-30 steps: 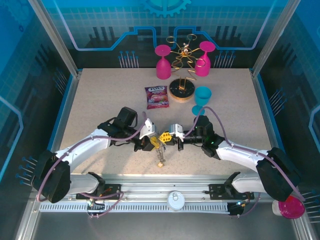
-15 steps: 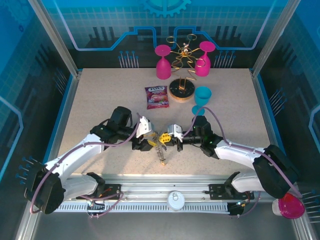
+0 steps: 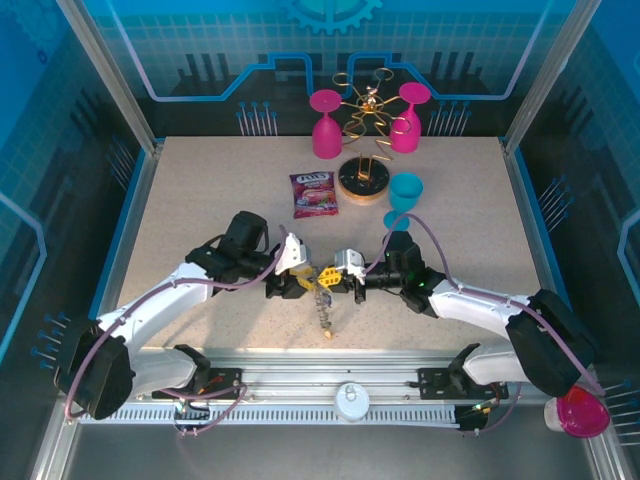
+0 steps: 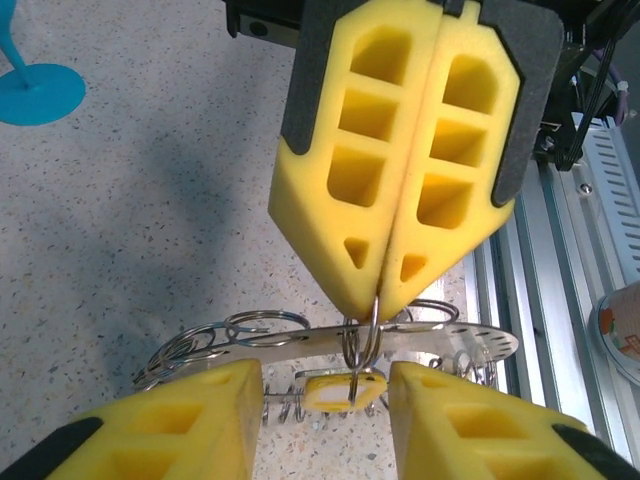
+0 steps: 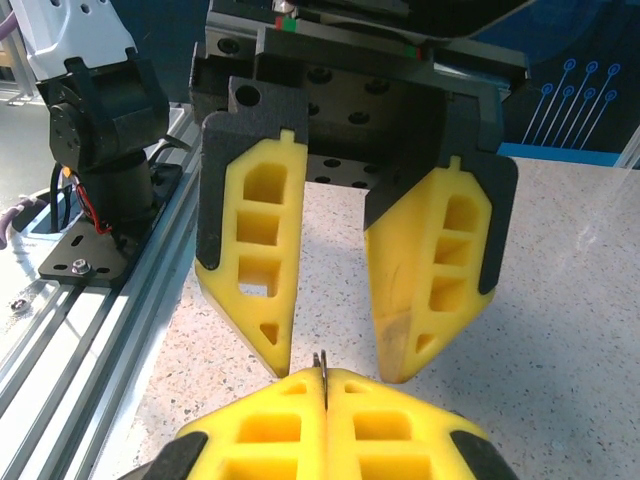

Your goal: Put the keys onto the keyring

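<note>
The keyring (image 4: 430, 343), a flat grey metal band with small wire loops, hangs edge-on between both grippers well above the table. My right gripper (image 4: 375, 298) is shut on one wire loop (image 4: 362, 340) threaded through it. A yellow-headed key (image 4: 340, 392) dangles from that loop. My left gripper (image 4: 325, 374) stands open around the key head, and neither pad touches it. In the top view the left gripper (image 3: 292, 285) and right gripper (image 3: 340, 279) meet nose to nose over the yellow key (image 3: 324, 275). In the right wrist view my right gripper (image 5: 323, 378) pinches the thin loop (image 5: 321, 362), facing the left gripper's spread fingers (image 5: 255, 270).
A coiled metal strand (image 3: 325, 318) hangs from the bunch towards the table. At the back stand a wire rack on a round wooden base (image 3: 362, 182), two pink glasses (image 3: 325, 128), a teal glass (image 3: 405, 193) and a sweet packet (image 3: 314, 194). The aluminium rail (image 3: 350, 372) borders the near edge.
My left gripper's jaws spread wider, then narrowed again, and its arm shifted slightly. The right gripper stayed shut on the loop, and the hanging strand swung a little.
</note>
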{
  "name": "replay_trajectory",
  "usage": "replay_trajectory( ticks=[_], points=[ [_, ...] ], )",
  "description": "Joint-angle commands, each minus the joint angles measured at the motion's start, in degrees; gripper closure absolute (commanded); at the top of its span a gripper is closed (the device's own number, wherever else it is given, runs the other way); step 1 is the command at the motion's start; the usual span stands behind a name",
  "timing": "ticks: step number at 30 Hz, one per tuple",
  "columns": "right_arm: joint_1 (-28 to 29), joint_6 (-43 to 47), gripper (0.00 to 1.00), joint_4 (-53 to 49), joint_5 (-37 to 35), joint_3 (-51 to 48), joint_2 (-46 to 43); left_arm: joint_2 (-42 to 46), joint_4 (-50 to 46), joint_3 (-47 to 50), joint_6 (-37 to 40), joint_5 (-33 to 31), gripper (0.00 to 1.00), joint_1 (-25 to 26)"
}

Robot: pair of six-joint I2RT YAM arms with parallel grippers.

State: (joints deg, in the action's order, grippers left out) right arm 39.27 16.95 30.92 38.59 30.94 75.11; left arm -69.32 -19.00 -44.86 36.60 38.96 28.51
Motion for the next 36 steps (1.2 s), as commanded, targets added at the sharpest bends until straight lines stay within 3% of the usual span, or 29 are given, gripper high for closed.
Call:
replay_trajectory(
  ticks=[1, 13, 20, 23, 24, 25, 27, 30, 32, 36],
  points=[
    [0.79, 0.76, 1.00, 1.52, -0.31, 2.32, 0.55, -0.79, 0.52, -2.08, 1.44, 2.57, 0.65, 0.61],
    [1.34, 1.31, 1.00, 0.41, -1.13, 2.73, 1.09, -0.99, 1.78, -2.09, 1.48, 3.65, 0.77, 1.04],
    [1.60, 2.16, 1.00, -1.58, -1.75, 3.25, 1.18, -0.37, 2.05, -2.12, 2.07, 3.50, 0.98, 1.03],
    [0.99, 0.42, 1.00, -1.11, -4.61, 3.23, 0.04, 0.54, 2.80, -1.57, 1.42, 1.89, 1.00, 1.03],
    [0.20, -1.27, 0.87, -0.84, -5.19, 3.16, -0.86, 1.05, 3.82, -1.12, -0.09, 0.72, 1.00, 1.10],
    [-0.57, -2.96, 0.74, -1.39, -5.52, 3.37, -2.08, 1.75, 5.36, -0.53, -2.92, -0.96, 1.00, 1.11],
    [-1.68, -5.14, 0.65, -5.48, -6.70, 4.74, -5.15, 3.44, 8.52, 0.52, -10.65, -5.92, 1.00, 1.33],
    [-1.92, -4.31, 0.60, -17.69, -8.52, 8.28, -9.17, 5.78, 9.06, 0.27, -25.98, -16.71, 1.00, 2.68],
    [-1.42, -5.68, 0.60, -23.60, -10.66, 10.40, -10.86, 6.68, 5.49, -1.45, -37.89, -26.66, 1.00, 3.58],
    [3.61, -7.32, 0.62, -29.84, -14.02, 12.51, -12.49, 6.48, -7.42, -7.21, -59.81, -36.56, 1.00, 4.00]
  ],
)
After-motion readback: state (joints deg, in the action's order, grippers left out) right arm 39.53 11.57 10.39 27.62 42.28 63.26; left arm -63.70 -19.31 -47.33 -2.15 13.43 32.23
